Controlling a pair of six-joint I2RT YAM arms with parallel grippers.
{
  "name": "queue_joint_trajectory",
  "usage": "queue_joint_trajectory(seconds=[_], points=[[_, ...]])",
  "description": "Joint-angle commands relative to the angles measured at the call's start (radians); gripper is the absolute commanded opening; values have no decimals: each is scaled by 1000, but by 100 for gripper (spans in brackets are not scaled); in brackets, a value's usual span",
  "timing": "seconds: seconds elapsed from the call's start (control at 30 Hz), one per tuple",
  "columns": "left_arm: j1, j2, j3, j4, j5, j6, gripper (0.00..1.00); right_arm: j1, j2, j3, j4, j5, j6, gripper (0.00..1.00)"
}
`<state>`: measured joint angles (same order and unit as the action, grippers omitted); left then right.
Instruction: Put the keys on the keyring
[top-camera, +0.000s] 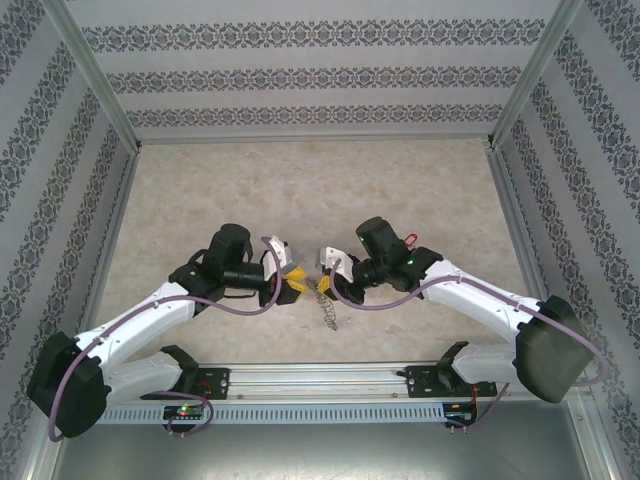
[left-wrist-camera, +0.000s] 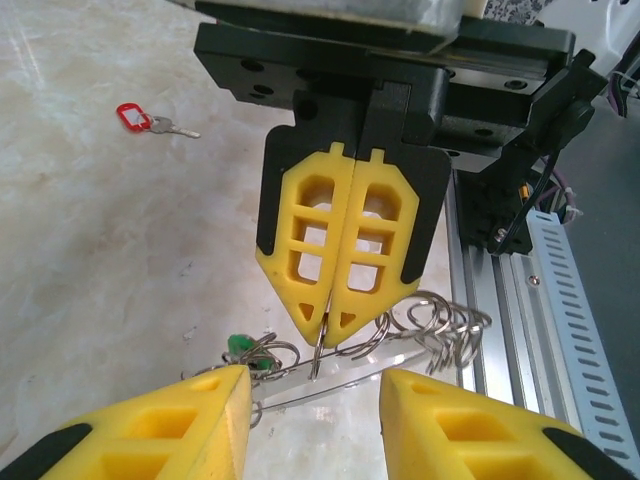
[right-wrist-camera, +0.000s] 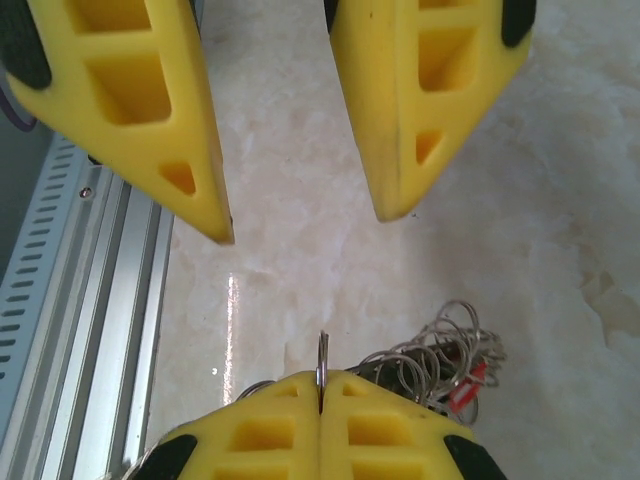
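With the right gripper (left-wrist-camera: 325, 320) clenched on the keyring (left-wrist-camera: 430, 325), I should steer the released left gripper (left-wrist-camera: 312, 392) squarely onto the hoop at the right one's fingertips.

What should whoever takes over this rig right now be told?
Right gripper: shut, pinching the keyring by its thin hoop.
Left gripper: open, empty, facing the right one.
Green key: among the ring's small loops; I cannot tell whether it is threaded.
Red key: loose on the table, well apart from the ring.
To do: fetch the red key and thread it; check the green one.
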<state>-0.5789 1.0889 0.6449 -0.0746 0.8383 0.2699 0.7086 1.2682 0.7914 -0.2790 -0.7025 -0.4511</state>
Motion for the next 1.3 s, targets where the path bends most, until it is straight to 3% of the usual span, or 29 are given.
queue_joint_trajectory(seconds=[0.0,0.17,1.27], points=[[-22,21,-8,47,37,47,37,-7,-22,-15,22,-45,-8,0],[-43,55,5,33,46,78,32,-9,-37,-26,28,-34,-7,0],[-97,115,-23,108,-44,65,26,-11,-61,-50,66,-24,8,0]])
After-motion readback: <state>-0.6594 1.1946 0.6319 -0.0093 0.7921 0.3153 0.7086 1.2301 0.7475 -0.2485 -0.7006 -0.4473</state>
